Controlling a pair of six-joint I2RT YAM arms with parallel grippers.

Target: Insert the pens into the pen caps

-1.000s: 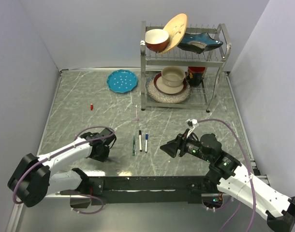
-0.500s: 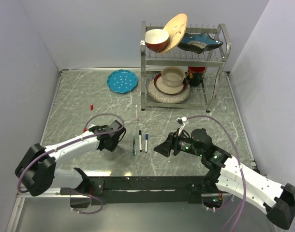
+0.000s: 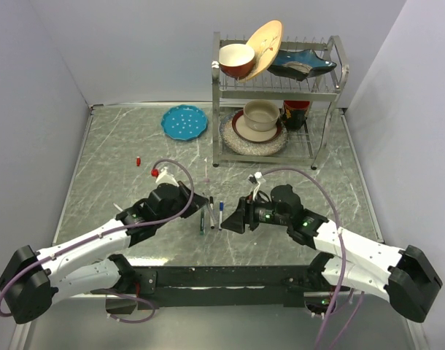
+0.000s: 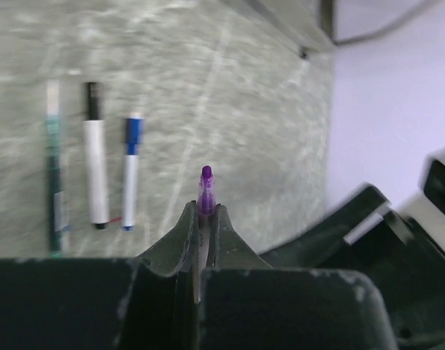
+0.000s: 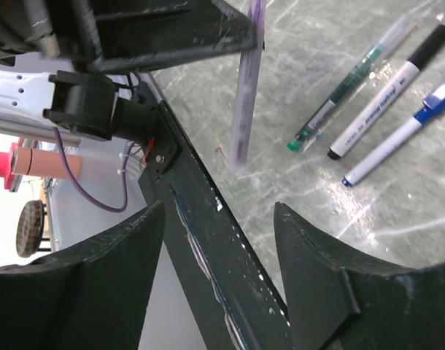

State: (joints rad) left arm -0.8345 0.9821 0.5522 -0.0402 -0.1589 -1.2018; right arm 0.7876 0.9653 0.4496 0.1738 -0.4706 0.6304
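Top external view takes in the grey, marbled, stone-look table [image 3: 120, 146], with both arms reaching toward its middle. The left gripper [image 4: 206, 215] is clamped tight on a thin translucent purple pen [image 4: 206, 191], whose glossy tip pokes past the fingertips. The right gripper [image 5: 219, 206] faces it, matte black fingers spread and empty. Side by side just beside them lie a dark green pen [image 4: 55, 182], a white black-ended pen [image 4: 96, 175] and a white blue-ended pen [image 4: 130, 175]. A tiny red cap [image 3: 137, 160] sits well apart. This looks like a handover; next, the right gripper needs to close on the pen and the left to let go.

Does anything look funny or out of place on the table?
A small red cap lies alone on the left, far from the three pens lined up mid-table. On the rack, the tan plate leans crookedly against a bowl.
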